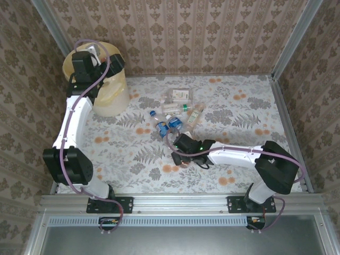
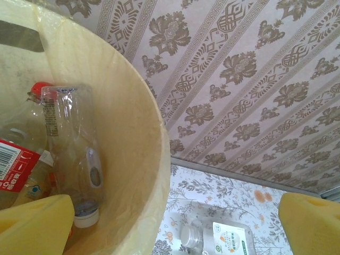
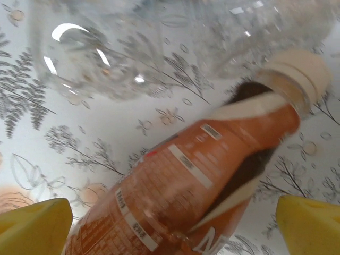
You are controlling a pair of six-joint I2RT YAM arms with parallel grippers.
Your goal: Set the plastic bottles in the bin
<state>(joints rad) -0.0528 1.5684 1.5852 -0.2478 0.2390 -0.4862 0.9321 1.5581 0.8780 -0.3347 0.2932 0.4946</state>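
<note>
Over bin (image 2: 127,122), upper left, my left gripper (image 2: 172,223) gapes empty. Mid-frame, right gripper (image 3: 170,228) wide, holding nothing, hangs over orange-labelled bottle (image 3: 180,180); I judge: descend, centre on body, squeeze gently.

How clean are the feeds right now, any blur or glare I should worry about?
Right wrist: the orange-labelled bottle is close and soft, and the clear bottle above it carries bright glints. Left wrist: the bin looks sharp, the yellow fingers blurred. Top external: even light, faint shadows.
</note>
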